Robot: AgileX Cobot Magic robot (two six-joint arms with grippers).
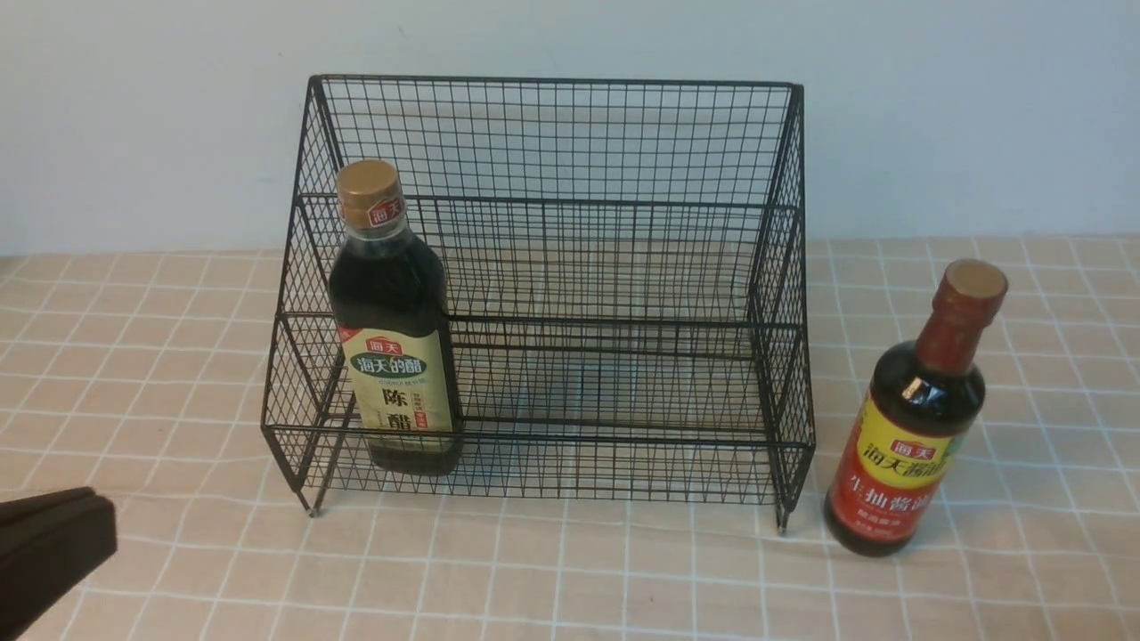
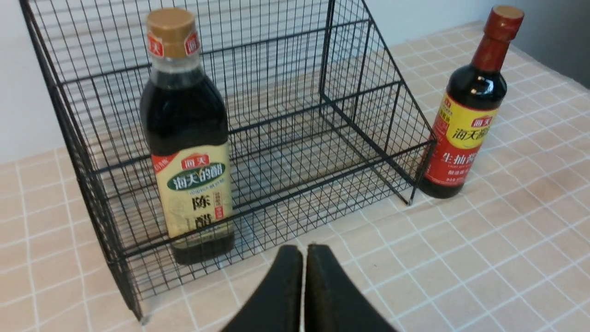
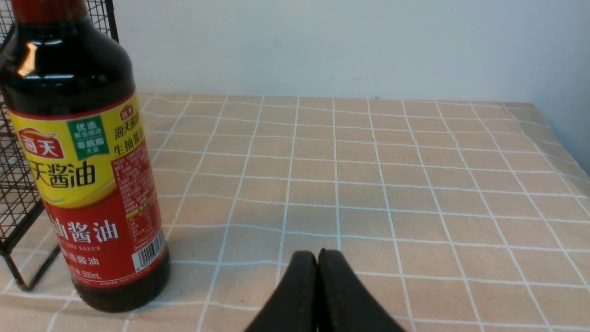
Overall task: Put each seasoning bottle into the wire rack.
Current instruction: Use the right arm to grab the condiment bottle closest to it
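The black wire rack [image 1: 784, 356] stands at the middle of the table. A squarish seasoning bottle [image 1: 396, 356] with a gold cap and beige-green label stands upright inside the rack's lower tier, at its left end. The round long-necked bottle [image 1: 908, 445] with a red-yellow label stands upright on the cloth just right of the rack, outside it. My left gripper [image 1: 100, 521] is high at the front left, shut and empty, in front of the rack [image 2: 368, 92] and the gold-capped bottle [image 2: 189, 152]. My right gripper [image 3: 318, 253], out of the front view, is shut and empty, with the red-label bottle [image 3: 87, 184] close beside it.
A beige checked cloth [image 1: 570, 570] covers the table, and a pale wall [image 1: 570, 36] runs behind the rack. In the right wrist view the table's far right edge [image 3: 567, 138] meets the wall corner. The rack's upper tier holds nothing.
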